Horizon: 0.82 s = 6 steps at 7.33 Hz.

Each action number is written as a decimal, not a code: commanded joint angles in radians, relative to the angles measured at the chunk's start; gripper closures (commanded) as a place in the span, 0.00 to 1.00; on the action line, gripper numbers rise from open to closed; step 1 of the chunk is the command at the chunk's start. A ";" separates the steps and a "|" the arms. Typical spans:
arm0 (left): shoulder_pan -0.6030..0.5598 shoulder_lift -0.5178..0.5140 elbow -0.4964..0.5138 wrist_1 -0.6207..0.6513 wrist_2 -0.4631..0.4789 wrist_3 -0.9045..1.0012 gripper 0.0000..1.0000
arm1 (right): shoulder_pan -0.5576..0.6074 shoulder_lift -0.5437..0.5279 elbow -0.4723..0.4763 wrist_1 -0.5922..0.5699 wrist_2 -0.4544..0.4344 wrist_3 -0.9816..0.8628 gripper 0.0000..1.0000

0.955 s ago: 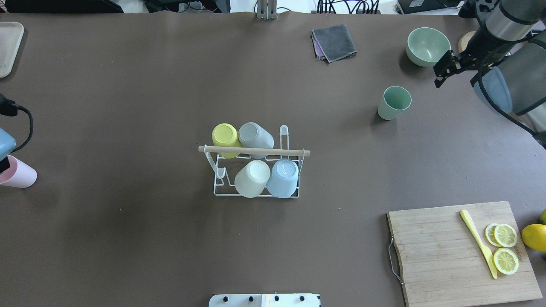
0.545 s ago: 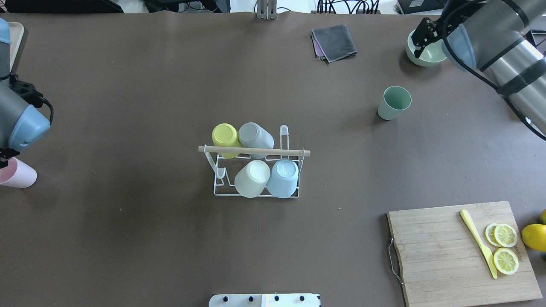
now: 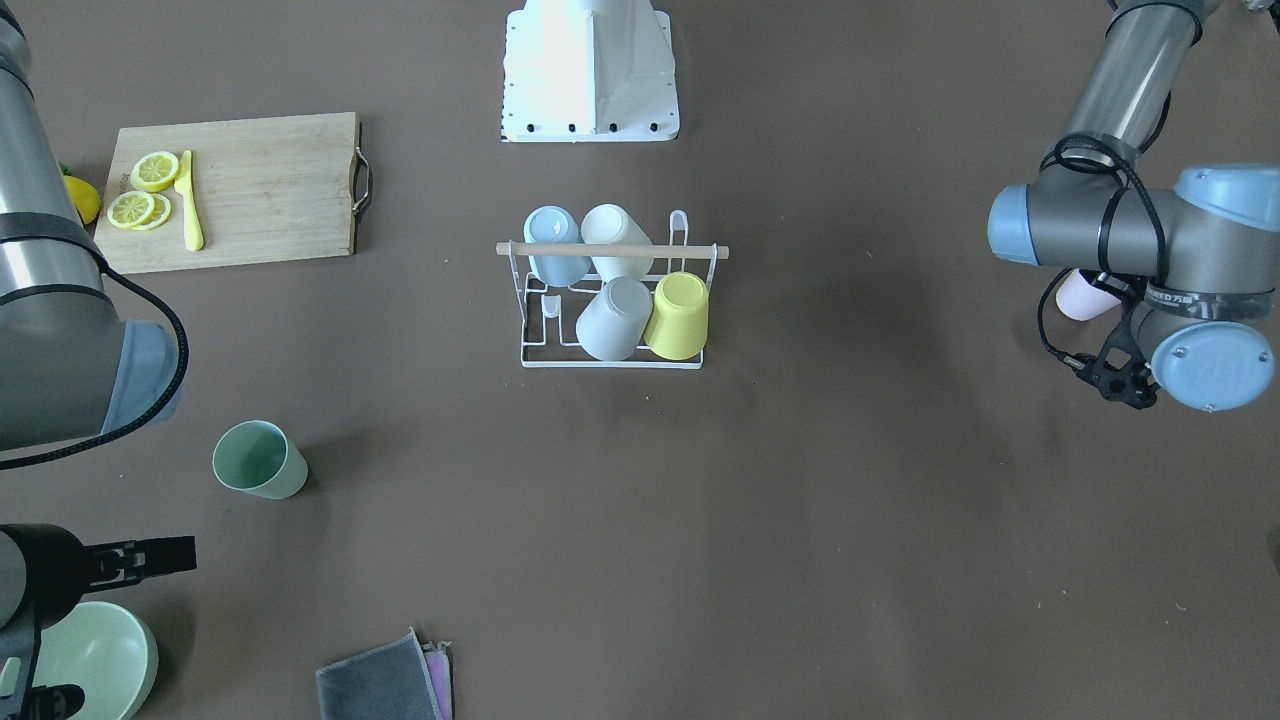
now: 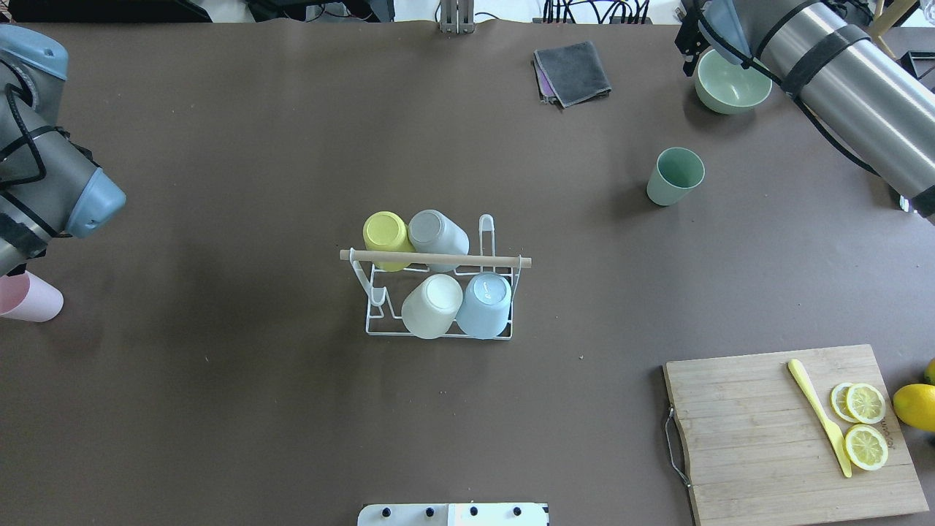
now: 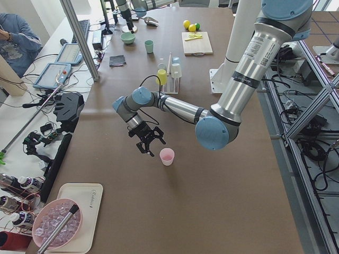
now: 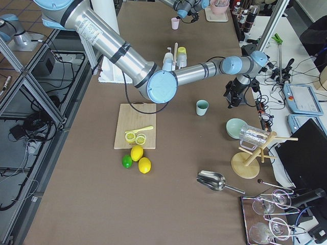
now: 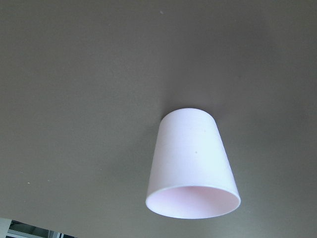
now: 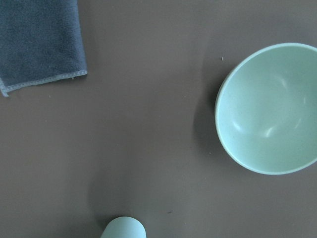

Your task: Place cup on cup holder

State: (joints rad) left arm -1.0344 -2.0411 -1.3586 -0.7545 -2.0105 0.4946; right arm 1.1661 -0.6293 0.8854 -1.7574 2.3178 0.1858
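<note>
The white wire cup holder (image 4: 378, 321) with a wooden rod stands mid-table and carries yellow, grey, cream and light blue cups upside down; it also shows in the front view (image 3: 612, 363). A green cup (image 4: 676, 176) stands upright at the far right. A pink cup (image 5: 167, 156) stands upright at the left edge and fills the left wrist view (image 7: 193, 163). My left gripper (image 5: 150, 147) hovers open and empty just beside the pink cup. My right gripper (image 4: 688, 51) is open and empty, high over the table beside the green bowl.
A green bowl (image 4: 733, 79) and a folded grey cloth (image 4: 572, 71) lie at the far edge. A cutting board (image 4: 789, 431) with lemon slices and a yellow knife sits at the near right. A white tray (image 5: 71, 217) lies past the pink cup.
My right arm has swung toward the far edge, carrying its gripper from right of the bowl to the bowl's far left. My left arm has swung further into view. No cup has moved.
</note>
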 commanded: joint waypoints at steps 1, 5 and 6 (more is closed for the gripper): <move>0.017 -0.062 0.097 0.001 0.006 0.002 0.02 | -0.017 0.091 -0.159 0.002 0.000 -0.060 0.00; 0.094 -0.079 0.133 0.015 0.138 0.002 0.02 | -0.071 0.262 -0.455 -0.001 -0.052 -0.271 0.00; 0.102 -0.077 0.144 0.014 0.141 0.001 0.02 | -0.085 0.282 -0.511 -0.001 -0.073 -0.294 0.00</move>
State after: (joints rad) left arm -0.9446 -2.1177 -1.2268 -0.7398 -1.8996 0.4959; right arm 1.0993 -0.3894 0.4653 -1.7575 2.2728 -0.0687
